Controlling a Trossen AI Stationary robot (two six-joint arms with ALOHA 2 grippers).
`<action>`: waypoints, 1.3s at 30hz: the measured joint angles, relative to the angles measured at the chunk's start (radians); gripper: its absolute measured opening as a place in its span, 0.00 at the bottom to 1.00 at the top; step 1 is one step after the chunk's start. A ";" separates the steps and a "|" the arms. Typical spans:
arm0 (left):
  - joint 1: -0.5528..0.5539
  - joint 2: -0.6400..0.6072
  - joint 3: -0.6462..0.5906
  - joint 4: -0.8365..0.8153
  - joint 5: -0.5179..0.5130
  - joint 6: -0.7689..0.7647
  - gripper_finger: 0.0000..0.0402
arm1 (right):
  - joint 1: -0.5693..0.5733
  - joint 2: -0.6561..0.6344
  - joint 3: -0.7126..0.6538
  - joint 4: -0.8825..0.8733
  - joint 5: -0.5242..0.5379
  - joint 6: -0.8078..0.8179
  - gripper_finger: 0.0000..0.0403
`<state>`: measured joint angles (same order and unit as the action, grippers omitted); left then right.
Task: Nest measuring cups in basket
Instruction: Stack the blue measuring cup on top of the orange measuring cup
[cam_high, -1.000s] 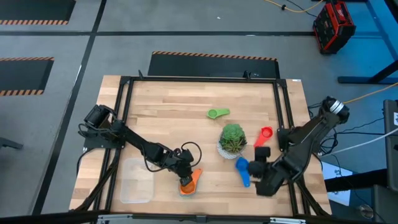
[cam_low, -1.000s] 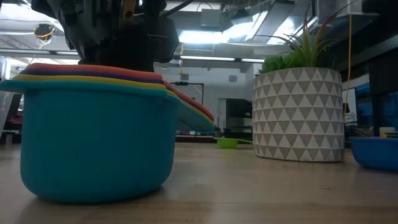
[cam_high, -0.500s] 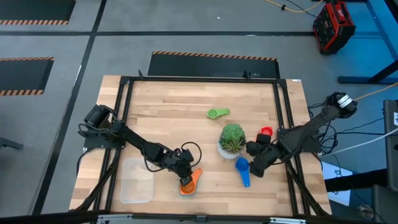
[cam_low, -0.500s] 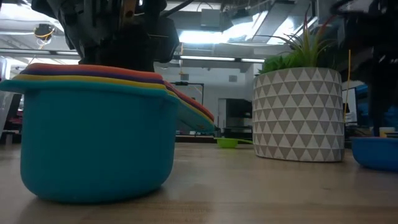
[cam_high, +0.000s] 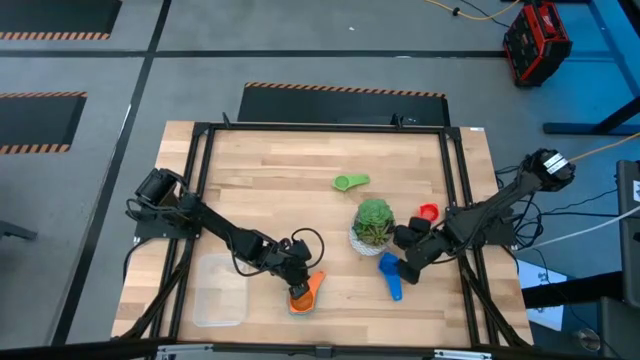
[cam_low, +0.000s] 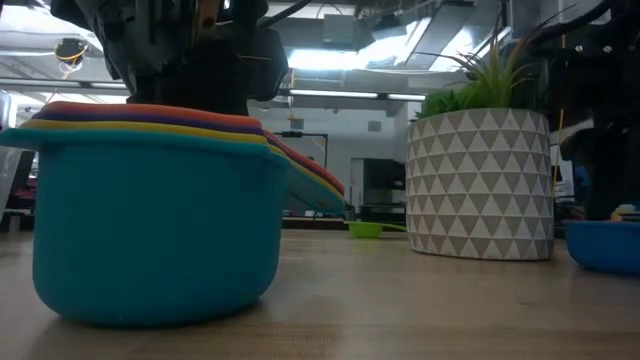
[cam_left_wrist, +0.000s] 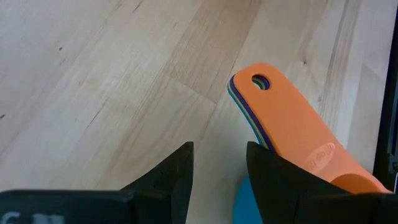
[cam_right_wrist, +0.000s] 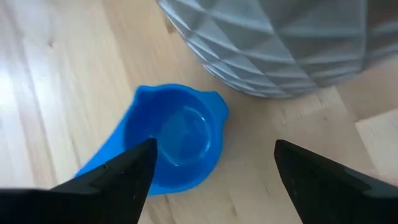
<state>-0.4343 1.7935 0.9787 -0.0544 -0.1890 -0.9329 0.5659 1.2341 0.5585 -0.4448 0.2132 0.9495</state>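
From overhead I get even, bright light on the worktop (cam_high: 300, 170), with only soft, short shadows under the arms and no hard glare on the wood. At worktop level the ceiling lights (cam_low: 330, 60) in the room behind burn out to white, so the stacked cups (cam_low: 150, 215) close to the lens sit backlit, and the dark arm above them reads as a near silhouette. The far room looks soft there. On my left wrist picture the orange handle (cam_left_wrist: 292, 134) is crisp while the near fingers (cam_left_wrist: 168, 180) blur. On the right wrist the plant pot (cam_right_wrist: 280, 43) is smeared and out of focus, the blue cup (cam_right_wrist: 177, 137) slightly soft with a pale sheen inside.
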 joint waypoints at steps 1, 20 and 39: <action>0.000 0.000 0.000 0.000 0.000 0.000 0.35 | 0.000 0.000 -0.007 0.003 0.000 0.003 0.81; 0.000 0.000 0.000 0.000 0.000 0.000 0.35 | 0.000 0.000 -0.080 0.046 -0.005 0.067 0.63; 0.000 0.000 0.000 0.001 0.000 0.000 0.35 | 0.000 0.001 -0.080 0.140 -0.086 0.063 0.09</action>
<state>-0.4343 1.7935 0.9787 -0.0538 -0.1894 -0.9331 0.5659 1.2350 0.4786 -0.3047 0.1269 1.0127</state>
